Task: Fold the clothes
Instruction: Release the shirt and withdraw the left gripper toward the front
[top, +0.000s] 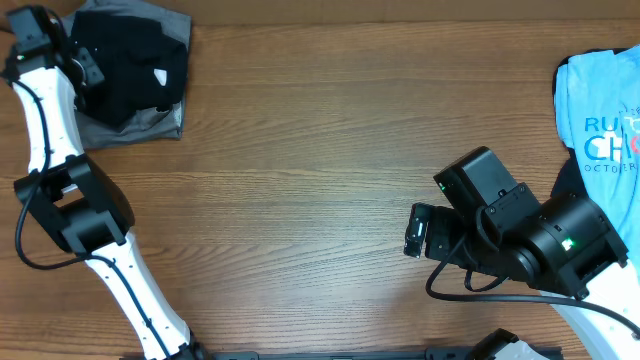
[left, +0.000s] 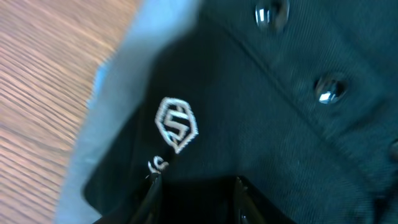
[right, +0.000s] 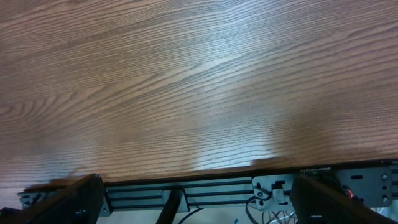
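Jaws of the left gripper (left: 196, 190) stand partly apart, low over the black garment (left: 261, 143), yet I cannot tell whether they pinch a fold or merely rest on it; the white logo (left: 176, 123) sits just beyond them at 11 o'clock, and a row of snaps (left: 329, 87) runs from 1 to 4 o'clock across the wrist view; should cloth be caught between the fingers, lifting away would likely drag the top layer and spoil the fold, or slide the black bundle off the grey garment (top: 150, 125) beneath it; this stack lies at 10 o'clock on the table (top: 320, 150), close to the far edge, so a sideways nudge could push it over; its long axis seems to run roughly 12 to 6, with the logo corner toward 4 o'clock; the right gripper (right: 196, 183) is spread wide and empty above bare wood at 4 o'clock; the light blue T-shirt (top: 600, 110) lies at 3 o'clock, not yet folded, partly out of view.
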